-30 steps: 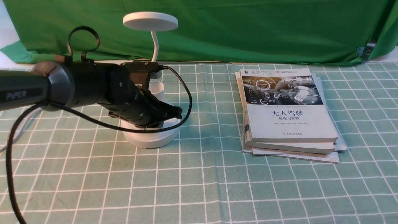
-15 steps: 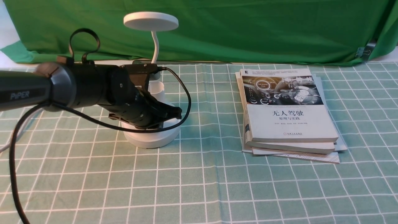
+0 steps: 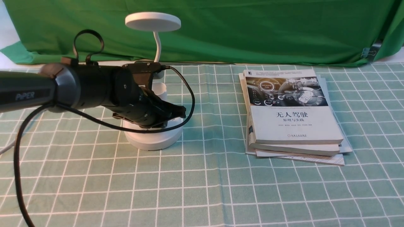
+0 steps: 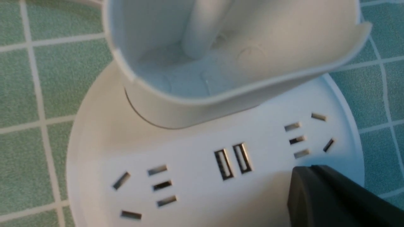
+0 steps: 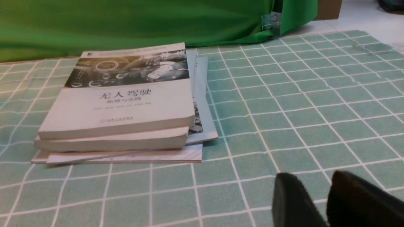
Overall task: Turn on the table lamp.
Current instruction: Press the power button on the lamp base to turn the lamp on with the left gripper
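The white table lamp stands at the left of the table; its disc head [image 3: 152, 21] is unlit above the thin gooseneck [image 3: 157, 47]. Only the front rim of its round base [image 3: 154, 140] shows below my left arm. My left gripper [image 3: 182, 112] is shut and empty, hovering low over the right side of the base. In the left wrist view its dark tip [image 4: 304, 176] lies just over the base [image 4: 189, 189], beside the two USB ports [image 4: 233, 159] and a socket [image 4: 303, 138], below the cup holder [image 4: 221, 94]. No buttons show. My right gripper [image 5: 311, 183] hangs over the cloth, jaws slightly apart.
A stack of books [image 3: 290, 113] lies right of the lamp, also seen as the books [image 5: 120, 101] in the right wrist view. A green backdrop [image 3: 252, 28] closes off the back. My left arm's black cable [image 3: 191, 94] loops beside the lamp.
My left gripper has sunk slightly over the lamp base and the arm has edged to the right. The lamp head stays unlit.
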